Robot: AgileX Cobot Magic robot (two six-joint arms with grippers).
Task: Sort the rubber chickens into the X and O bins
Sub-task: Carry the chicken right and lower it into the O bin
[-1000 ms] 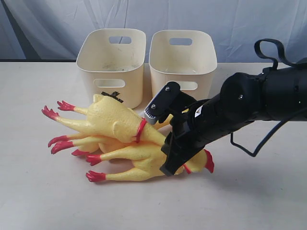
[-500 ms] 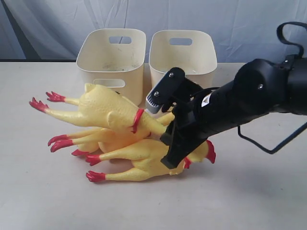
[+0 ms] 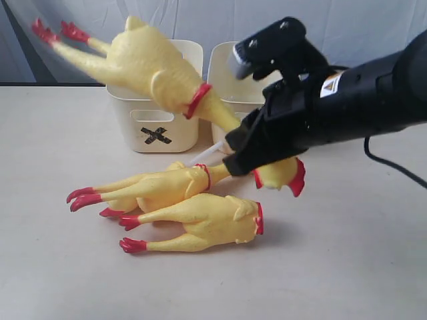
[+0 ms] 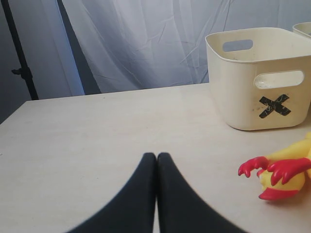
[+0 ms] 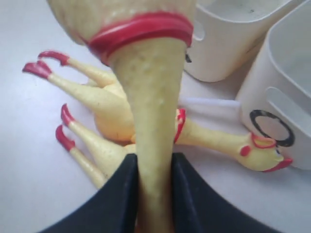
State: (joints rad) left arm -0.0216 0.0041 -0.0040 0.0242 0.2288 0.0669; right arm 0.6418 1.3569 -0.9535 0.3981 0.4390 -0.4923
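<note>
My right gripper (image 3: 235,143) (image 5: 153,162) is shut on the neck of a long yellow rubber chicken (image 3: 147,61) (image 5: 153,107). It holds the chicken in the air, with the body and red feet up in front of the X bin (image 3: 180,123) and the head (image 3: 283,177) hanging below the jaws. Two more rubber chickens lie on the table: one with a head (image 3: 157,190) (image 5: 218,138) and a headless one (image 3: 200,223). A white stick (image 3: 203,157) pokes out behind them. The O bin (image 3: 219,67) (image 5: 286,92) stands right of the X bin (image 4: 243,82). My left gripper (image 4: 156,156) is shut and empty, low over the table.
A pale curtain hangs behind the table. Red chicken feet (image 4: 272,170) lie close to my left gripper's side. My black right arm (image 3: 353,100) reaches across in front of the O bin.
My right gripper has lifted the top chicken off the pile and swung it up. The black X on the left bin now shows. The left gripper has stayed shut.
</note>
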